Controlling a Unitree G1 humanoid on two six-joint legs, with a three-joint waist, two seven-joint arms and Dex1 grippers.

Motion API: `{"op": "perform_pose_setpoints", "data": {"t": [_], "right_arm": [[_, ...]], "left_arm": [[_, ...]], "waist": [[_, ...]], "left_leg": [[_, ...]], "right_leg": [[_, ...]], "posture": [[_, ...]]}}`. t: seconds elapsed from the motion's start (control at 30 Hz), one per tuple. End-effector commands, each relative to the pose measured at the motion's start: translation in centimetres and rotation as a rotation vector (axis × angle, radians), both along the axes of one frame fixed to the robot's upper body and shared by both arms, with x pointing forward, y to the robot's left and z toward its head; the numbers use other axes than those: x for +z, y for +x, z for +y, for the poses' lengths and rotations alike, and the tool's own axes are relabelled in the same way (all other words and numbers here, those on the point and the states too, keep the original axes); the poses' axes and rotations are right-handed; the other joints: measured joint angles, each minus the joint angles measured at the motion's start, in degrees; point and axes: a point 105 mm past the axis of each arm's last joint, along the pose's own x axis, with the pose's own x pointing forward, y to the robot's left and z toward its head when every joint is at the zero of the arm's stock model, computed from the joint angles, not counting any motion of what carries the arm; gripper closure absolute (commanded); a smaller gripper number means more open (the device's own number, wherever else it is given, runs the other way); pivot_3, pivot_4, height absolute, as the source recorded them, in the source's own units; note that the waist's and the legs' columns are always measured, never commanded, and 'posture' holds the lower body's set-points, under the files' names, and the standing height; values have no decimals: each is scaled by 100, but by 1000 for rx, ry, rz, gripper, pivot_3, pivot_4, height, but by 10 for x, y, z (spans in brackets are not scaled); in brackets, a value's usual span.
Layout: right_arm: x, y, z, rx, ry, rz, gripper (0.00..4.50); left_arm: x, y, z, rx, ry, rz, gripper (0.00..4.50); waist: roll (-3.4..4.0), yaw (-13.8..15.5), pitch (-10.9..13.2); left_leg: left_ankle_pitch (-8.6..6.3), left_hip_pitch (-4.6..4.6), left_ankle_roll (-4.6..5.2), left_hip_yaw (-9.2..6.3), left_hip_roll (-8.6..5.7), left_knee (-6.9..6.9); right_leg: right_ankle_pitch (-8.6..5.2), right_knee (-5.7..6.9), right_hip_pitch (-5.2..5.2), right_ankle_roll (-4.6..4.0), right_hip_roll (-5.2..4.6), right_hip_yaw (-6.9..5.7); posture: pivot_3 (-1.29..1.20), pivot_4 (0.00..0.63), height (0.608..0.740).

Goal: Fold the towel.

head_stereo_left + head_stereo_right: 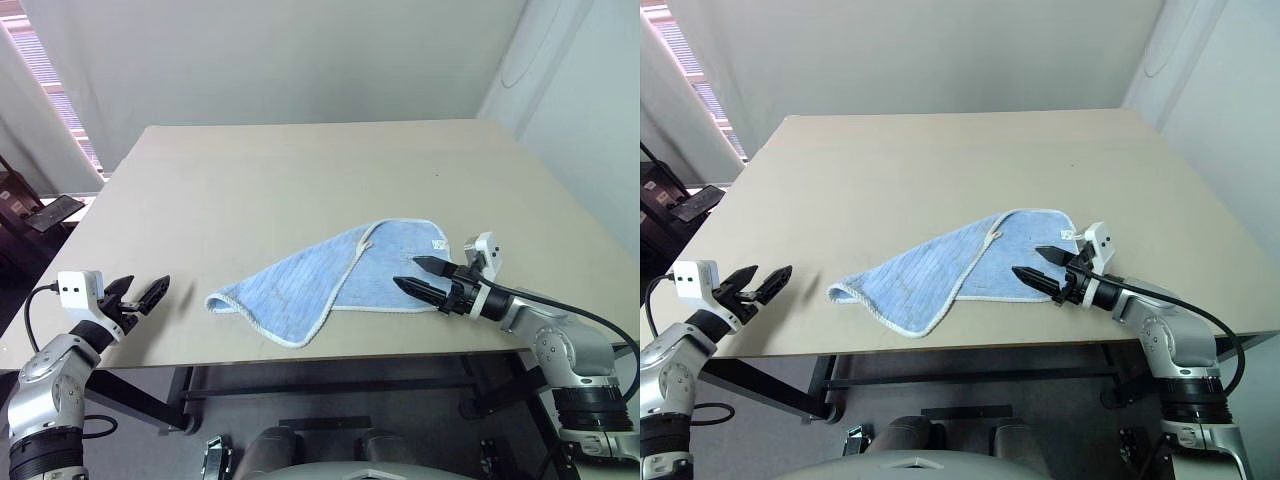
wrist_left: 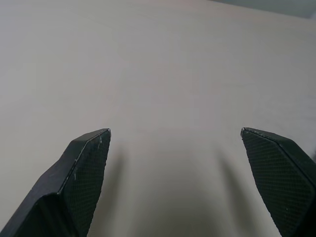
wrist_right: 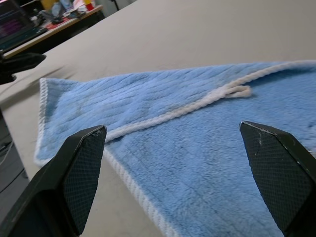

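The towel [image 1: 335,280] is a light-blue terry cloth with white stitched edging, lying crumpled and partly doubled over near the table's front edge; a small white tag [image 1: 438,245] shows at its far right corner. My right gripper [image 1: 418,276] hovers open over the towel's right part, one finger above the other, nothing between them; in the right wrist view the towel [image 3: 197,143] spreads beneath its fingers [image 3: 79,168]. My left gripper [image 1: 150,292] stands open over bare table at the front left, well apart from the towel.
The beige table [image 1: 300,180] stretches wide behind the towel. A dark desk with a phone-like device [image 1: 55,212] stands off the table's left side. The front edge [image 1: 330,358] runs just below the towel.
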Motion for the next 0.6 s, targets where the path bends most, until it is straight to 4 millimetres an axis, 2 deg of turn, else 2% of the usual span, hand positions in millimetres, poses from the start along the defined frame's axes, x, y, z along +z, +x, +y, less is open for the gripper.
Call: {"op": "perform_pose_setpoints", "data": {"t": [0.03, 0.27, 0.4, 0.6], "right_arm": [[15, 1, 9, 36, 21, -61, 0], [22, 3, 3, -15, 55, -87, 0], [26, 6, -6, -62, 38, -110, 0], [32, 30, -34, -247, 14, -141, 0]], "left_arm": [[21, 4, -1, -8, -1, -76, 42], [25, 17, -16, -65, -70, -94, 42], [21, 27, -37, -158, -81, -83, 42], [11, 47, -63, -211, -81, -83, 42]], "waist": [[0, 2, -1], [0, 2, -1], [1, 2, -2], [0, -16, -3]], "left_leg": [[0, -2, 0, 0, 0, 0], [0, -8, 0, -1, 0, 0], [0, -8, 0, 0, -1, 2], [1, -7, -1, 0, -2, 3]], "right_leg": [[1, 0, -2, 1, -1, 0], [3, -1, -3, 2, -2, -8], [4, -1, -1, 1, -2, -8], [7, 1, -2, 0, -3, -10]], "posture": [[0, 0, 736], [0, 0, 736], [0, 0, 736], [0, 0, 736]]}}
